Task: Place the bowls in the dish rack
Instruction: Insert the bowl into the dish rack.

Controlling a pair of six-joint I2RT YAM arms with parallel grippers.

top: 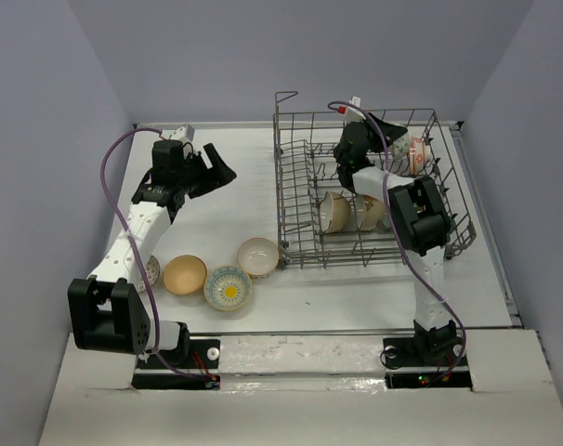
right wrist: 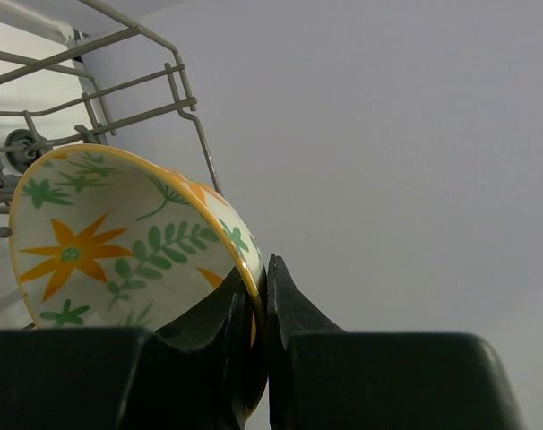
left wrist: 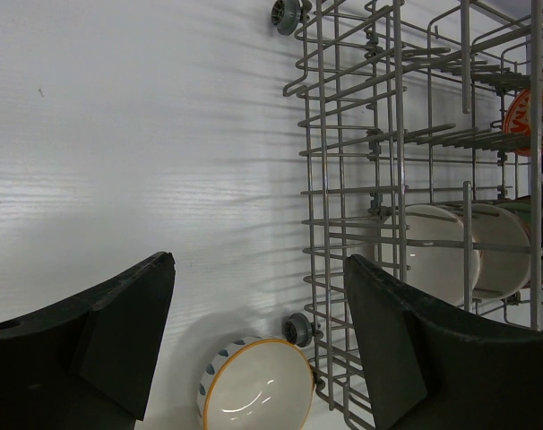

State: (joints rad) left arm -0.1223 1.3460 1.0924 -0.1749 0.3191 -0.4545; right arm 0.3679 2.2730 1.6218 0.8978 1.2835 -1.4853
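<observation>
Right gripper [right wrist: 264, 273]: clamped on the rim of the cream floral bowl [right wrist: 119, 242], at the upper right corner of the dish rack [top: 295, 200] (two pale bowls [top: 335, 212] racked at centre). Left gripper [left wrist: 260, 264]: spread wide, empty, upper left. Four bowls [top: 228, 287]: on the table [top: 356, 297], lower left.

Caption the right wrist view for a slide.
Right fingers pinch the rim of a floral bowl, dish rack wires behind.

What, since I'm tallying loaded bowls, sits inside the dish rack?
At least two pale bowls and a red-patterned one stand on edge inside; the right pincer grips a floral bowl farther back. Its arm covers part of the dish rack.
</observation>
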